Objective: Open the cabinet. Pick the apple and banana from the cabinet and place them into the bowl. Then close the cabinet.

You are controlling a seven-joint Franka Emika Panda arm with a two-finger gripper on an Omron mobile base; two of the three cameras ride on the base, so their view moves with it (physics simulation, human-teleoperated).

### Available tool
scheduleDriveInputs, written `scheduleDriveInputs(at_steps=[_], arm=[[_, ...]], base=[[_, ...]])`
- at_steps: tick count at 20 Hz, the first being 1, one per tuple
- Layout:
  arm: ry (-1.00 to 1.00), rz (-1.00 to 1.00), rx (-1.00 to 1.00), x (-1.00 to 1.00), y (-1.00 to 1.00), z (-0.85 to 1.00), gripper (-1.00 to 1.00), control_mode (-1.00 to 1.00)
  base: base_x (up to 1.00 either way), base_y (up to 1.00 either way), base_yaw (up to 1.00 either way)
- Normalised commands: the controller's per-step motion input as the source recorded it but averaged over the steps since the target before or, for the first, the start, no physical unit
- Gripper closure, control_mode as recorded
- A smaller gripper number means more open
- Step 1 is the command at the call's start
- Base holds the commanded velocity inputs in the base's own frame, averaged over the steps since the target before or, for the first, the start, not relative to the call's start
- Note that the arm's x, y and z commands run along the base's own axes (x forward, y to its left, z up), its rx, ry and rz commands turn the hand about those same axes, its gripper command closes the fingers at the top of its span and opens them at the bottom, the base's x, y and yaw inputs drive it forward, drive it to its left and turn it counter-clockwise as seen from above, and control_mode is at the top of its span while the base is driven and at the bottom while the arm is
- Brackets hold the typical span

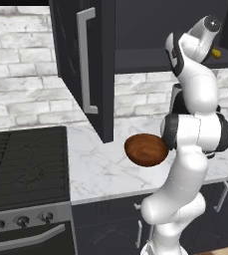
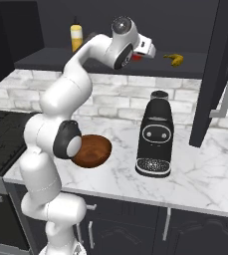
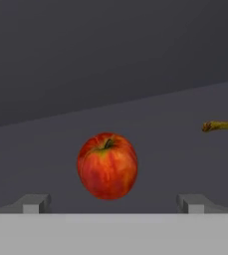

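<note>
While the cabinet [image 1: 85, 64] is standing with its doors swung wide, items are reading left to right as follows. Stove [image 1: 26, 164]: sitting at the far left in the left base view, knobs along its front. Left door: hanging out over the counter [image 1: 95, 164], silver bar handle facing the camera. Yellow bottle [image 2: 76, 37]: standing upright at the left of the cabinet shelf. Bowl [image 2: 91, 151]: resting on the counter just beside the arm, nothing showing inside it. Gripper [image 3: 113, 204]: reaching into the cabinet at shelf height, jaws spread wide and released, holding nothing. Apple [image 3: 107, 165]: sitting on the shelf directly ahead of the fingers [image 3: 33, 203], centred between them, not touching. Coffee machine [image 2: 155, 134]: standing on the counter right of the bowl. Banana [image 2: 174, 59]: lying on the shelf right of the apple, near but apart.
</note>
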Motion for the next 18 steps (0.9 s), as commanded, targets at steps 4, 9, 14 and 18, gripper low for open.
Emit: scheduleDriveInputs(at_steps=[4, 9, 14, 18], arm=[[0.00, 0.00, 0.00, 0.13, -0.05, -0.01, -1.00, -1.00], [0.00, 0.00, 0.00, 0.17, -0.02, -0.03, -1.00, -1.00], [0.00, 0.00, 0.00, 0.16, 0.00, -0.11, -1.00, -1.00], [0.00, 0.00, 0.00, 0.19, 0.00, -0.09, -1.00, -1.00]], base=[[0.00, 0.00, 0.00], [0.00, 0.00, 0.00], [0.00, 0.00, 0.00], [0.00, 0.00, 0.00]])
